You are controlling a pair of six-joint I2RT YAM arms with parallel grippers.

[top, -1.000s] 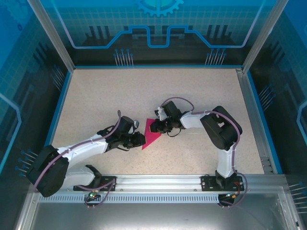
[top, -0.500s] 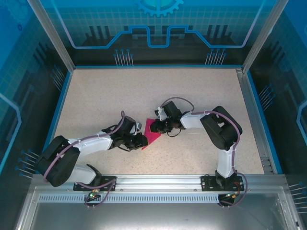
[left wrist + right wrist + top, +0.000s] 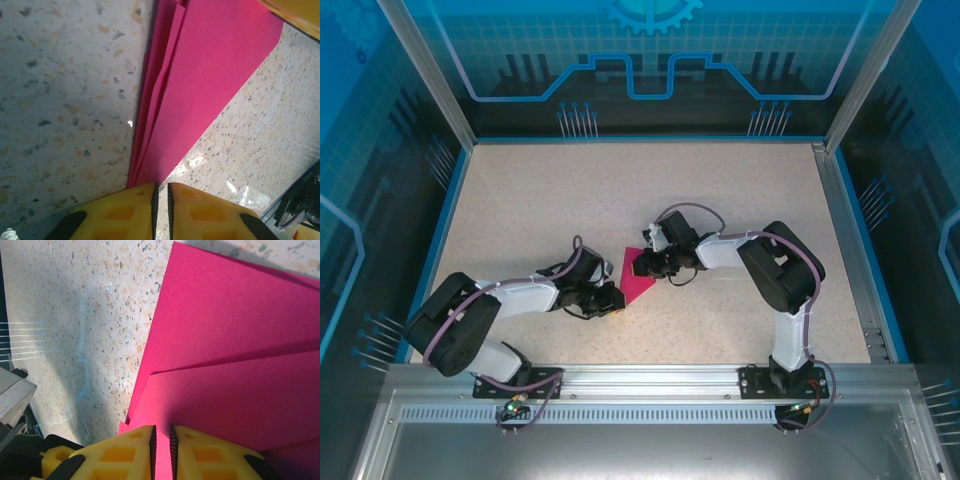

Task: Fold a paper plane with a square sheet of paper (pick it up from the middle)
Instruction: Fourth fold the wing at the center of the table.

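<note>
Paper sheet (image 3: 638,283), magenta-pink, plain, folded into overlapping layers with a pointed outline. I find it on the bench (image 3: 520,200) about midway between the left and right edges, somewhat nearer the near edge than the far one, between the two grippers.

Left gripper (image 3: 612,300): at the sheet's near point. In my left wrist view its yellow pads (image 3: 125,212) are a thin slit apart, and the sheet's narrow end (image 3: 210,75) runs right up to them. I cannot tell whether the paper is pinched or only touched.

Right gripper (image 3: 644,267): on the sheet's far-right part. In my right wrist view its yellow pads (image 3: 120,455) are nearly together, with the sheet's layers (image 3: 235,340) passing into the slit between them, but the paper is not yet clamped.

Surface: pale beige top with dark and tan speckles, glossy in places, and a blue border (image 3: 448,220) along the left, far and right edges.

Surroundings: aluminium posts (image 3: 425,75) at the far corners, blue translucent panels with a printed gear and line graphic (image 3: 650,12), and an aluminium rail (image 3: 650,378) along the near edge carrying both arm bases.

Also present: purple cables (image 3: 695,208) looped along both arms.
</note>
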